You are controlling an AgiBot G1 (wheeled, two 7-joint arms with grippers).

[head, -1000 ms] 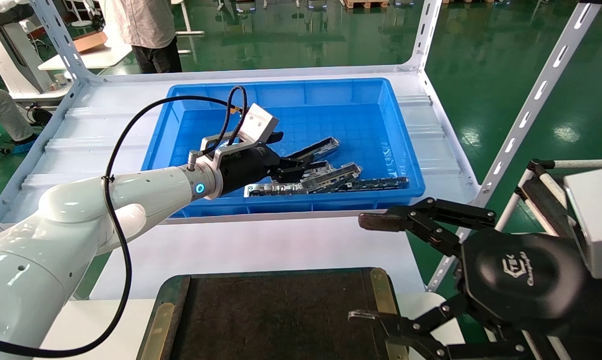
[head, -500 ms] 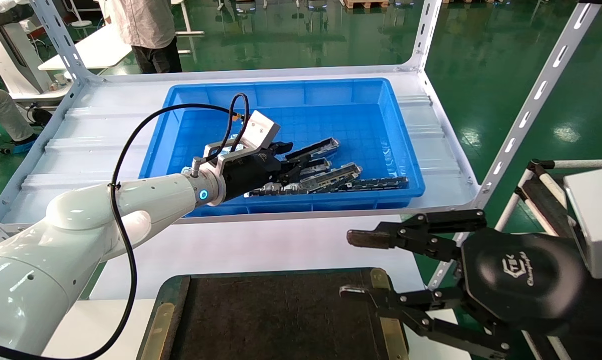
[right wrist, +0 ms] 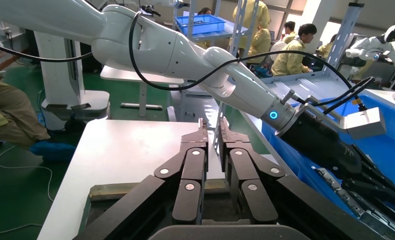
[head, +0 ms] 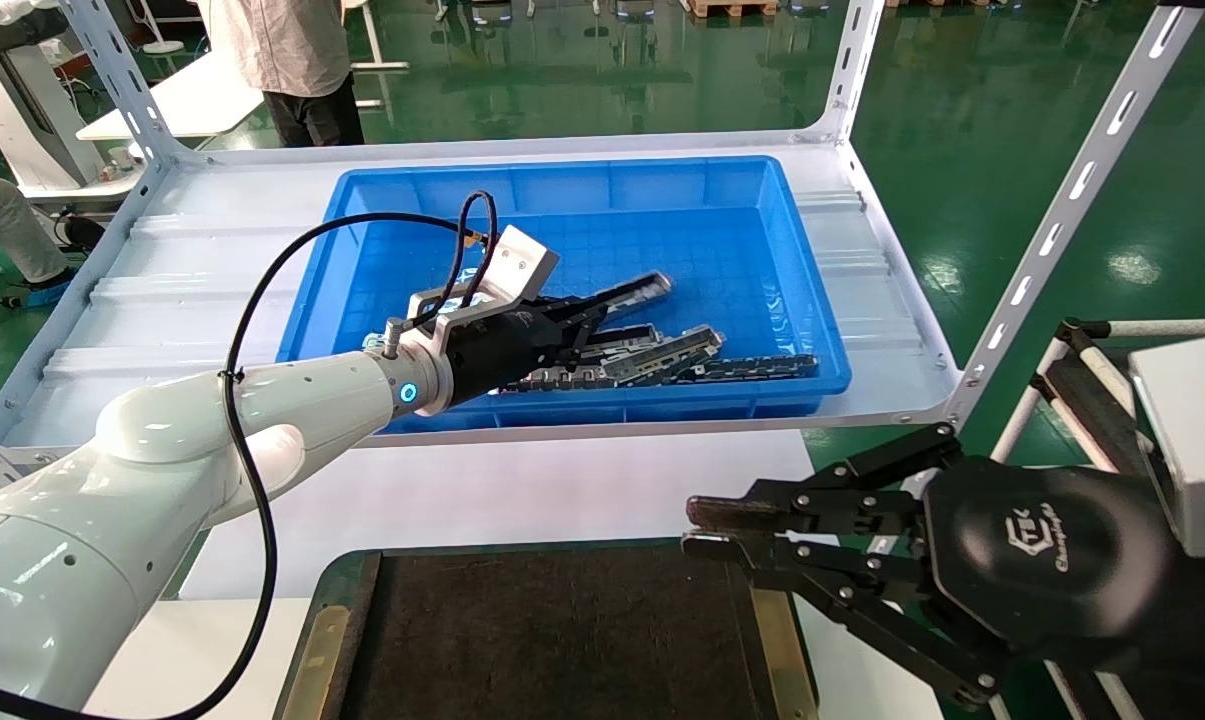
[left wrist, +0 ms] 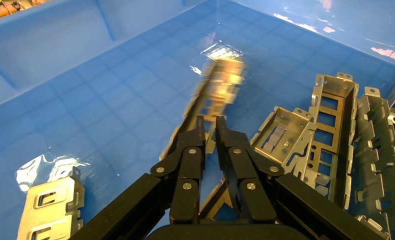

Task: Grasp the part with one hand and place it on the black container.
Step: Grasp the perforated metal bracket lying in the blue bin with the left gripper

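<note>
The left gripper point(head: 587, 312) has closed its fingers point(left wrist: 198, 137) on the part point(head: 630, 291), which juts beyond the fingertips; the left wrist view shows the clamp. The right gripper point(head: 707, 530) has nearly closed, empty.

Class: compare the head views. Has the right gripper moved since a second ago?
Yes. The right gripper has closed its fingers; its upper fingertip, earlier nearer the blue bin, now sits lower.

Blurred in left wrist view: part point(left wrist: 216, 85), near end hidden behind fingers point(left wrist: 195, 145). Cut off by head view's lower edge: container point(head: 562, 640). Partly hidden behind left gripper point(head: 587, 318): piled bars point(head: 662, 358).
</note>
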